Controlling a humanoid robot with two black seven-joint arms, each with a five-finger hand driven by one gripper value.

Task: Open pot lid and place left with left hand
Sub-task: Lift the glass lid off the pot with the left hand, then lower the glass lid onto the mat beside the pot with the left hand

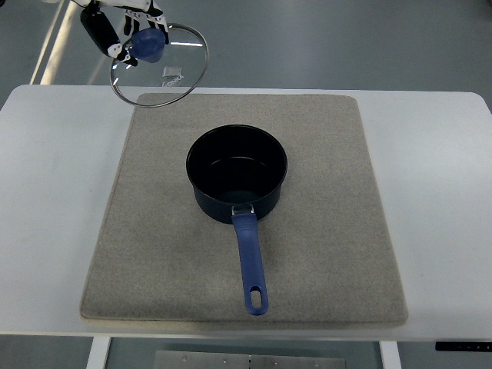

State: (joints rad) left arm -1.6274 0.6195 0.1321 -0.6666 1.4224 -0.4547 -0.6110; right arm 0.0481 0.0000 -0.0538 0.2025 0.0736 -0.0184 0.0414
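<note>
Glass lid (pixel 165 69): held tilted in the air over the far-left corner of the mat (pixel 323 254), its blue knob (pixel 149 44) pinched by the left robot hand (pixel 127 31). Pot (pixel 237 173): dark, uncovered, mid-mat on the white counter (pixel 46 192), blue handle (pixel 250 265) pointing near.

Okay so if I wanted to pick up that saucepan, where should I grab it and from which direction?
Probably by the long blue handle. It sticks straight out from the saucepan toward the near edge of the mat, with clear space on both sides, so come from above or from the near side and wrap around its middle. The left hand is holding the glass lid by its knob.
</note>
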